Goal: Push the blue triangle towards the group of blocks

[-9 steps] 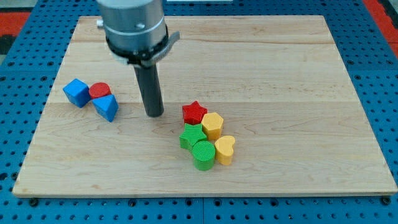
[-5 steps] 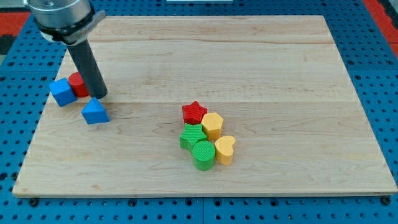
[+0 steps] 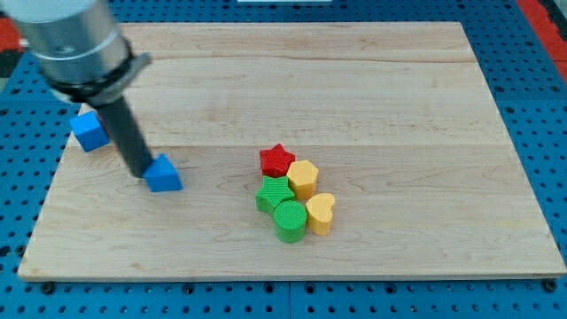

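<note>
blue triangle (image 3: 164, 174) | my tip (image 3: 144, 173) touching its left side

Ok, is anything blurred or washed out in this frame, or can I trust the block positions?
Camera view: the arm body at the view's top left is motion-blurred; my tip is blurred too, against the left of the blue triangle. The group, red star included, is crisp. Lighting is even, shadows soft, no glare on the board.

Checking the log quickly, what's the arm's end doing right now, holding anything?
My tip: a bare rod, no gripper, so it holds nothing; it sits against the blue triangle on the view's left side, away from the group of blocks.
</note>
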Robot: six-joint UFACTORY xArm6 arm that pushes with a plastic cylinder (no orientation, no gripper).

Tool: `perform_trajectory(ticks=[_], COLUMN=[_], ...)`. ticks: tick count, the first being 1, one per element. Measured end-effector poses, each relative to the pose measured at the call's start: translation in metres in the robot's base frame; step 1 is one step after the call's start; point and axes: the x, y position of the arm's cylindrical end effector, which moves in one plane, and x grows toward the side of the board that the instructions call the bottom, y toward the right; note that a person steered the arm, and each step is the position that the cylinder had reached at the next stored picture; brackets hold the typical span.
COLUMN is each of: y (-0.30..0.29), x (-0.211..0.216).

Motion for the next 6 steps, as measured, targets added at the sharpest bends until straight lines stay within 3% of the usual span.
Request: perform_trajectory(ticks=[1,3,4,6], y=[0.052,0.082,0.043,0.050], x=[0.002,-0.006,-0.011,0.015])
